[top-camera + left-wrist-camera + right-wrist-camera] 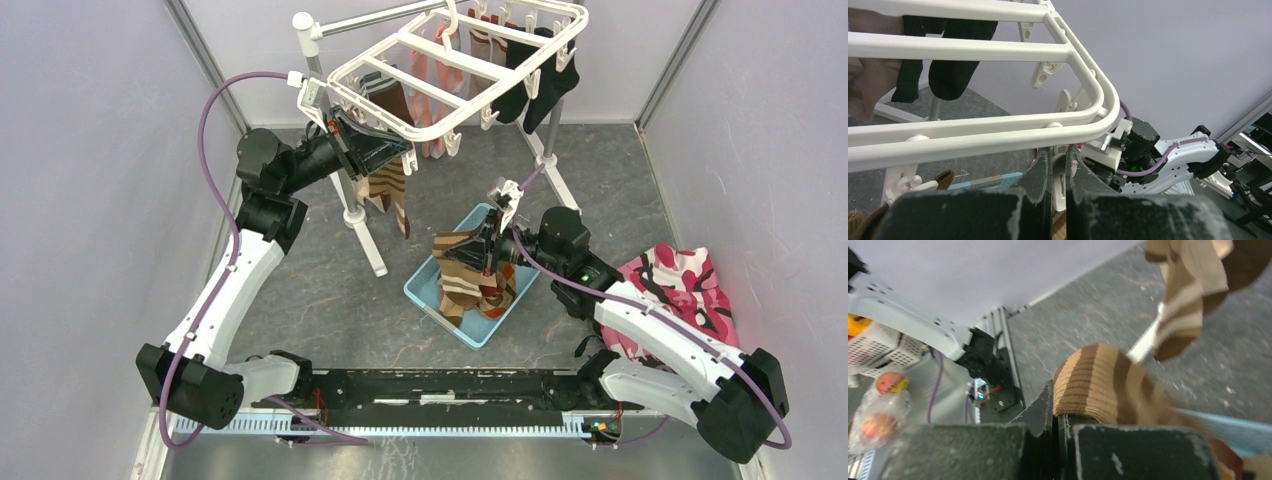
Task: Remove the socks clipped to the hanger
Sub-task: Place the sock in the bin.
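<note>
The white hanger hangs from the stand at the back, with black socks, pink socks and a brown striped sock clipped under it. My left gripper is at its near left corner. In the left wrist view this gripper is shut on a white clip just under the hanger's rim; the black socks hang beyond. My right gripper is shut on a brown-and-tan striped sock above the basket. That sock drapes over one finger.
A light blue basket with socks in it stands at mid table under my right gripper. The grey pole stand has white feet reaching toward the basket. A pink camouflage cloth heap lies at the right, beside my right arm.
</note>
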